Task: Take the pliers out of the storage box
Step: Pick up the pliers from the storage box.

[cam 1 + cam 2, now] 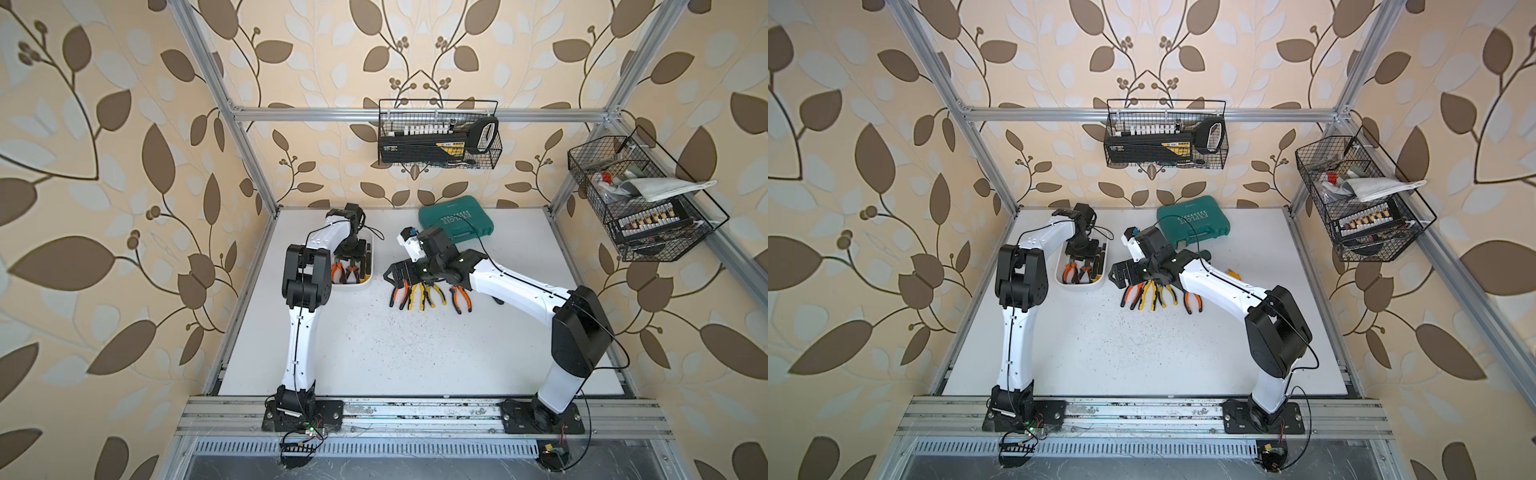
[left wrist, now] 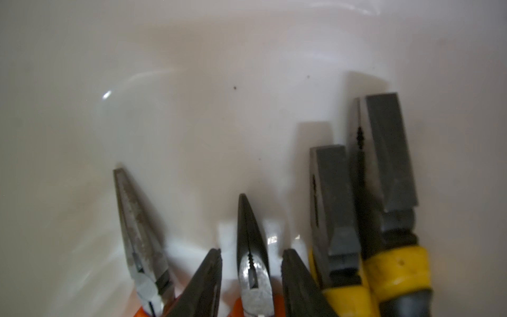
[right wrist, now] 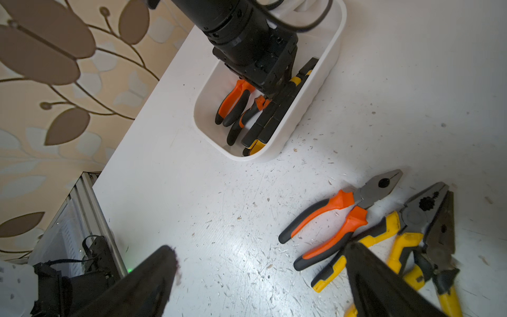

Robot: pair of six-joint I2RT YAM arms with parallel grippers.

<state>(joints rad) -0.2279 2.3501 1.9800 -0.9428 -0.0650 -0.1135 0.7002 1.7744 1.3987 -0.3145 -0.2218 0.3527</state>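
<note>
— Now, item: orange needle-nose pliers (image 2: 251, 233), location?

— Inside storage box (image 2: 192, 82). Long axis runs between the fingers (image 2: 208, 274) of your left gripper (image 2: 253, 250), the nearer arm. Jaws straddle it, slightly parted, not yet pinching.

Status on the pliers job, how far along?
Done: about four pliers lie on the table. In hand: left gripper straddles an orange needle-nose pair in the storage box, not yet clamped. Left: four in the box, that one included.
</note>
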